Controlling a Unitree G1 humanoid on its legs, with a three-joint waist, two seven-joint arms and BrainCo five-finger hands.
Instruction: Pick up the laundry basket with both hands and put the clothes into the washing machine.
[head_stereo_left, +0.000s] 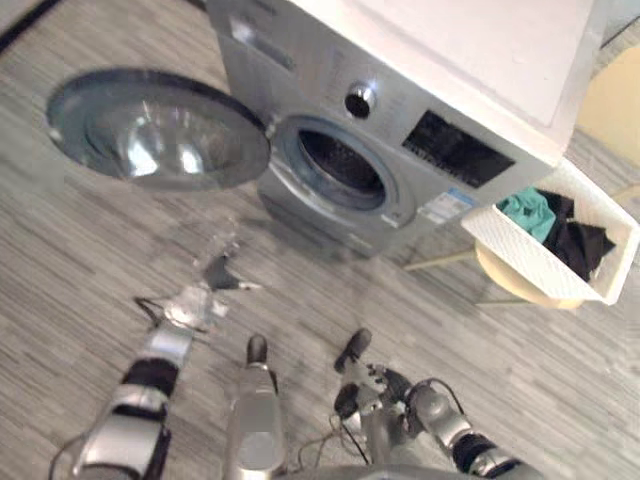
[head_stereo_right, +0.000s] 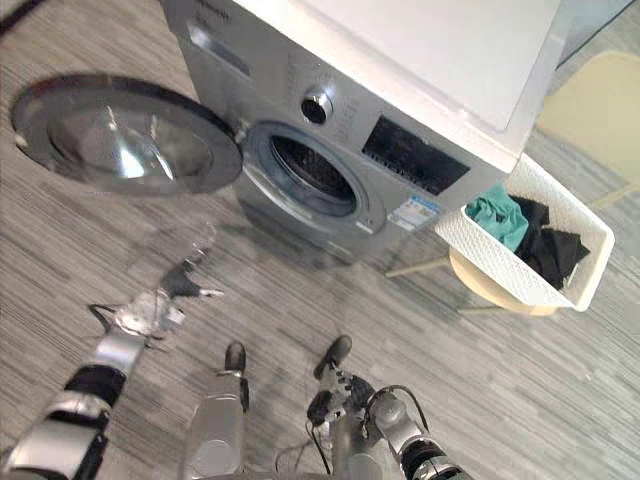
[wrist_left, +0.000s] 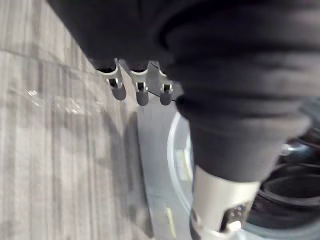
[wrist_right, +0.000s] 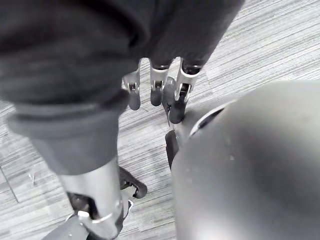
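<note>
Plainly, in the left eye view the laundry basket (head_stereo_left: 520, 252) sits on a pale stool (head_stereo_left: 515, 288) just right of the washing machine (head_stereo_left: 330, 90). It holds teal and black clothes (head_stereo_left: 560, 225) and is well apart from both hands. The left hand (head_stereo_left: 190, 305) hangs low over the floor (head_stereo_left: 80, 260) in front of the open door (head_stereo_left: 150, 130), and the right hand (head_stereo_left: 372, 385) is low near the bottom edge. The right eye view gives the same layout, with the drum opening (head_stereo_right: 305, 165) clear and ready. In the left wrist view the fingers (wrist_left: 141, 92) look loose and hold nothing, though the blur makes that a fair guess. The right wrist view shows fingers (wrist_right: 156, 90) hanging relaxed over the floor, also empty. The step in hand is probably the approach. It would go best to face the basket squarely, bring one hand to each opposite rim at equal height, close both together, and lift level so nothing spills.
</note>
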